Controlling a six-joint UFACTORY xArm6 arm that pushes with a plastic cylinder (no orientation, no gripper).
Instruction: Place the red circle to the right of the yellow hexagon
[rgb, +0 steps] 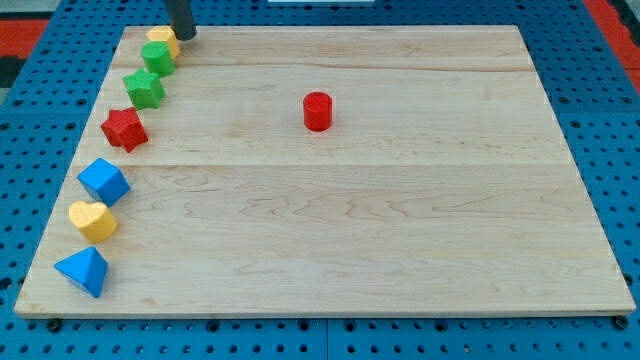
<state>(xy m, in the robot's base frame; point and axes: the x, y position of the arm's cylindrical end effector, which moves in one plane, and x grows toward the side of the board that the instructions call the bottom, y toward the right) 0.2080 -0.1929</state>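
You see a pale wooden board lying on a blue perforated base. The red cylindrical block, the task's red circle, stands alone in the upper middle of the board, well apart from every other block. Along the board's left edge runs a slanting file of blocks, from the view's top to its bottom: the yellow hexagon block, a green block, a second green block of star-like outline, a red star block, a blue cube-like block, a yellow heart-shaped block and a blue triangular block. My tip, the lower end of the dark rod, sits just right of the yellow hexagon; whether they touch you cannot tell. The rod grasps nothing; it carries no jaws.
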